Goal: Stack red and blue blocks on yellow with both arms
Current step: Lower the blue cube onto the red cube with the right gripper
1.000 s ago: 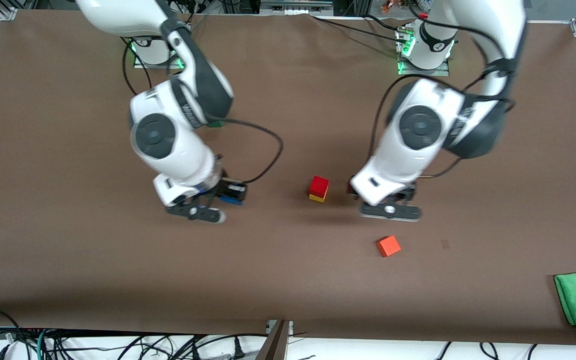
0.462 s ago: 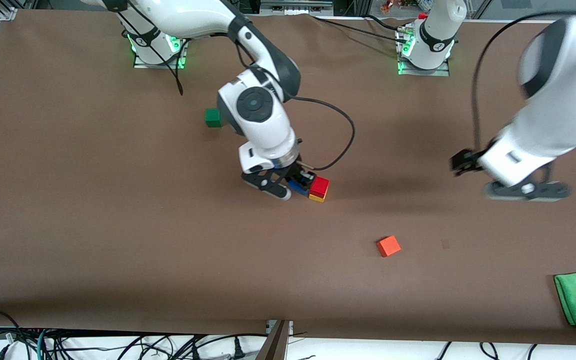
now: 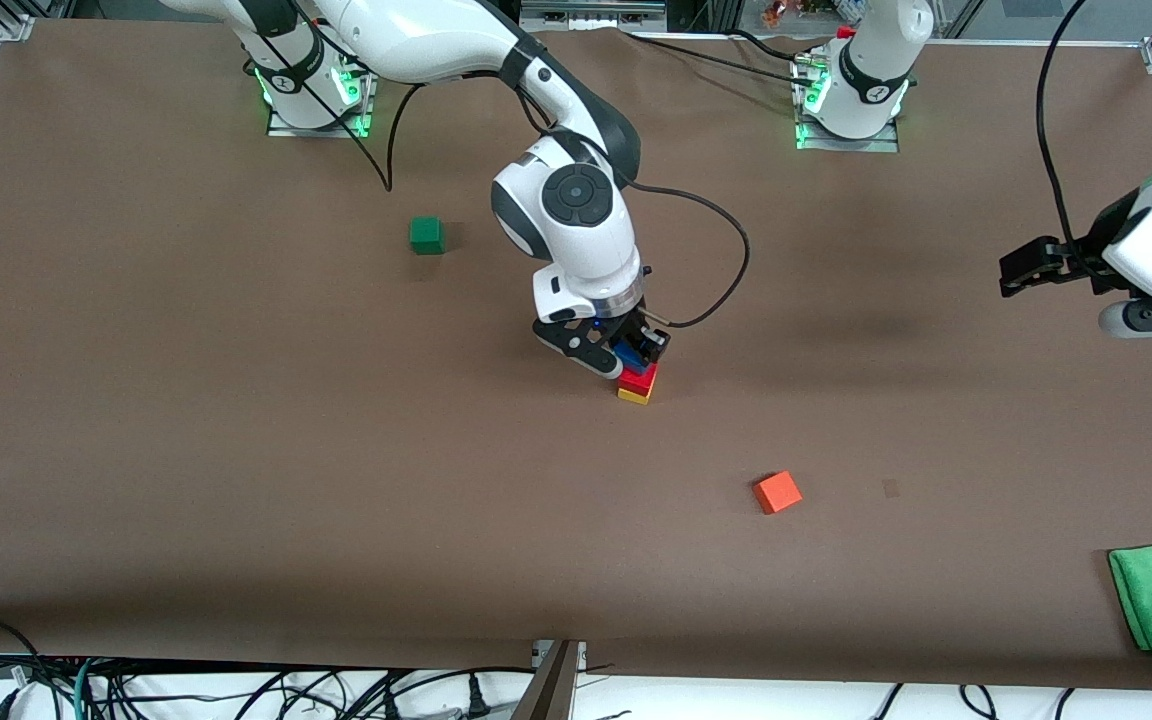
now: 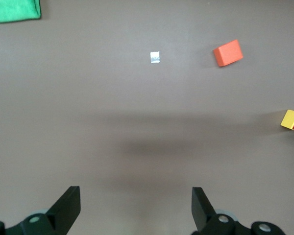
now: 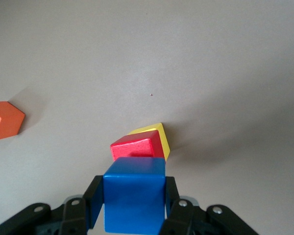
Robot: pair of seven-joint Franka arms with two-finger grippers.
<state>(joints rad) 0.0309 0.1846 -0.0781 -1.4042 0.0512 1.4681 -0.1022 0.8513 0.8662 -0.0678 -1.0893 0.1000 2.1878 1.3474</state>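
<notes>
My right gripper [image 5: 134, 208] pinching blue block [image 5: 134, 192], hovering just off red block [image 5: 136, 147] on yellow [image 5: 159, 138]; needs centering. Left gripper [image 4: 136, 205] spread, waiting.

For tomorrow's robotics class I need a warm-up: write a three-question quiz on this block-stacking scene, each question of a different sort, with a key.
1. True or false: the red block rests on the yellow block.
2. Multiple choice: the right gripper holds which cube? A) orange B) green C) blue
3. Fill in: the left gripper, over bare table toward the left arm's end, has its fingers ____.

Key
1. True; they form a two-cube stack.
2. C; its fingers clamp the blue block just over the red block, not yet released. The orange cube and green cube lie apart on the table.
3. Open; it holds nothing and waits.
</notes>
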